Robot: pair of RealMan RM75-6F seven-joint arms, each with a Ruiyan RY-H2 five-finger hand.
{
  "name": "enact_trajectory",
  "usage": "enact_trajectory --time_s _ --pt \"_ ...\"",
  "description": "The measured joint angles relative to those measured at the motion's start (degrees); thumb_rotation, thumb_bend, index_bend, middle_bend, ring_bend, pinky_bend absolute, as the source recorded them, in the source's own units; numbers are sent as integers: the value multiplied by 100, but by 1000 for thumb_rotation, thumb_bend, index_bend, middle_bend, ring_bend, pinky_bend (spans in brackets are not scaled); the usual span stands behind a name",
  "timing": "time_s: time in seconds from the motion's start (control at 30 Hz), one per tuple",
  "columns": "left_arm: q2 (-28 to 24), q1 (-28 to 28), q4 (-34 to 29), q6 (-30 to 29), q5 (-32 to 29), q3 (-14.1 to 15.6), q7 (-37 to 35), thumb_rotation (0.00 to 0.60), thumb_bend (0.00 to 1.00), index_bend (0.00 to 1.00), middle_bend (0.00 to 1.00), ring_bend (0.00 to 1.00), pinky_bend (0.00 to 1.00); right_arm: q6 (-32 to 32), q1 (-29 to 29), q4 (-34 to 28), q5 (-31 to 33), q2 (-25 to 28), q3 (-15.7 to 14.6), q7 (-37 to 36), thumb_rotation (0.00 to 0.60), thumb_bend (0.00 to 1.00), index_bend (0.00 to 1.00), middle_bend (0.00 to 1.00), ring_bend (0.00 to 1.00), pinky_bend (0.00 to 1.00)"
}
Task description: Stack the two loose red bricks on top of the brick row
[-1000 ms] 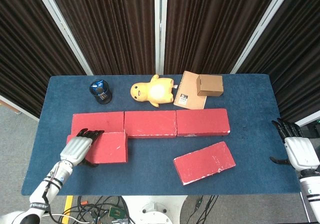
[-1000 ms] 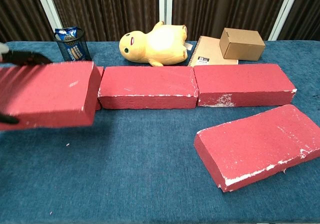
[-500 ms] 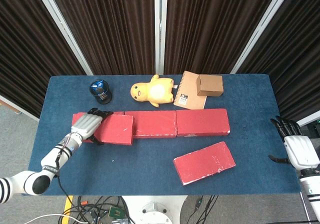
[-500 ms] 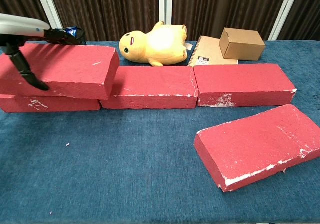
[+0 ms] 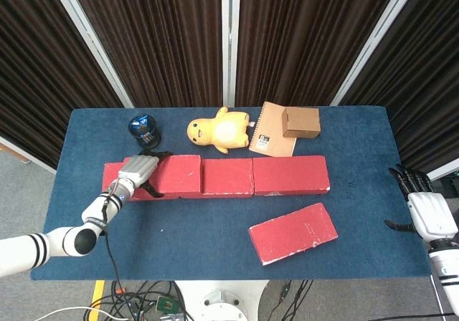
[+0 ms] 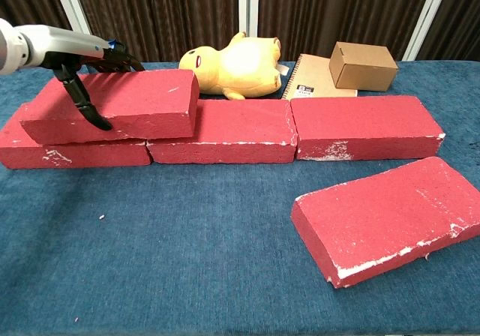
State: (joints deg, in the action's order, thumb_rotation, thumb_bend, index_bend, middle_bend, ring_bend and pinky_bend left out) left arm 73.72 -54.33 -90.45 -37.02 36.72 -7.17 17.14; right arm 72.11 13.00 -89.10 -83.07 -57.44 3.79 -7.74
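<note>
A row of three red bricks [image 5: 287,175] [image 6: 225,130] runs across the middle of the blue table. My left hand [image 5: 138,170] [image 6: 79,70] grips one loose red brick [image 5: 176,175] [image 6: 124,102] by its left end. That brick lies on top of the row, over the left brick and the seam to the middle one. The second loose red brick [image 5: 292,232] [image 6: 386,214] lies tilted on the table in front of the row's right end. My right hand [image 5: 426,210] hangs open beyond the table's right edge, holding nothing.
Behind the row stand a mesh pen cup [image 5: 145,131] [image 6: 108,64], a yellow plush toy [image 5: 219,130] [image 6: 232,67], a spiral notebook [image 5: 270,139] [image 6: 319,81] and a cardboard box [image 5: 300,122] [image 6: 362,65] on it. The table's front edge [image 5: 215,274] is near.
My left hand carried the loose brick from above the table in front of the row down onto it, then slid it to the right. The right hand barely moved.
</note>
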Motion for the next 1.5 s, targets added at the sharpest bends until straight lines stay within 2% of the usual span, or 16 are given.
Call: enact_trajectory --time_s 0.3,0.77,1.23,1.5 --pt "273 -464 300 -27 -513 235 287 600 178 91 154 167 40 -93 0 92 48 -28 -33 -62 600 0 0 0 0 0" --pt "372 -787 401 -47 -1046 399 314 600 179 87 154 167 40 -114 13 135 70 -30 -11 -132 600 0 0 0 0 0" --pt "340 -913 269 -174 -1207 504 333 600 178 87 154 167 39 -141 21 133 89 -18 -6 -157 600 0 0 0 0 0" --pt "312 -901 213 -159 -1068 513 257 600 178 87 154 167 35 -168 24 117 112 -5 -7 -133 600 0 0 0 0 0"
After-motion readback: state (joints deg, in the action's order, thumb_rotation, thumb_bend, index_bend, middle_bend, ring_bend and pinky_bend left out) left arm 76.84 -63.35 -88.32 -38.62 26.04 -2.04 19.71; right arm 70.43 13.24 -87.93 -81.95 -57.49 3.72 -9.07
